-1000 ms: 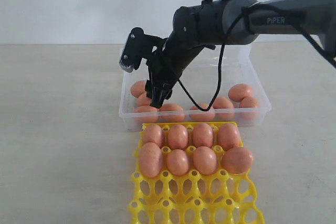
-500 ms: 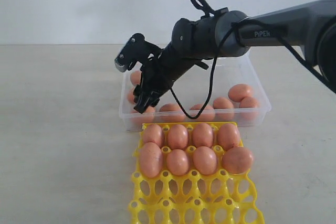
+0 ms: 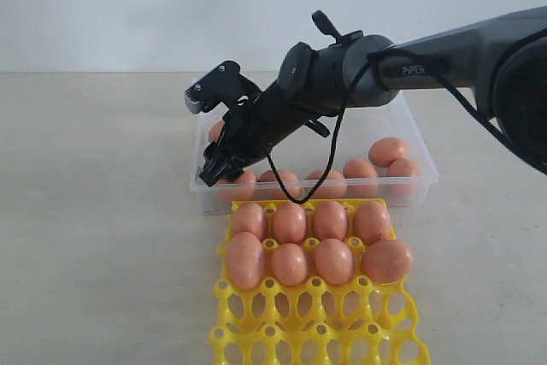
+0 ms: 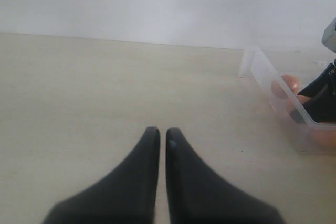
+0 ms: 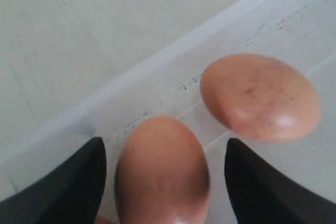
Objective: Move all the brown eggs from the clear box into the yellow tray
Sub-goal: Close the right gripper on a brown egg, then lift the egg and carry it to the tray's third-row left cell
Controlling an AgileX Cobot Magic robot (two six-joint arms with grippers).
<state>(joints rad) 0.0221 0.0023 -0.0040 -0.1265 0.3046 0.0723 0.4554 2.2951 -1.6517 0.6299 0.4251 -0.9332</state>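
Right gripper (image 5: 165, 150), spread wide, straddles one brown egg (image 5: 160, 179).

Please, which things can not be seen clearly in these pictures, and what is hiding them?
Exterior view: the arm covers the left part of the clear box, so the number of brown eggs inside is unknown.
Right wrist view: the egg between the open right claw is cut off by the edge; contact is unclear.
Exterior view: the yellow tray is cut off below.
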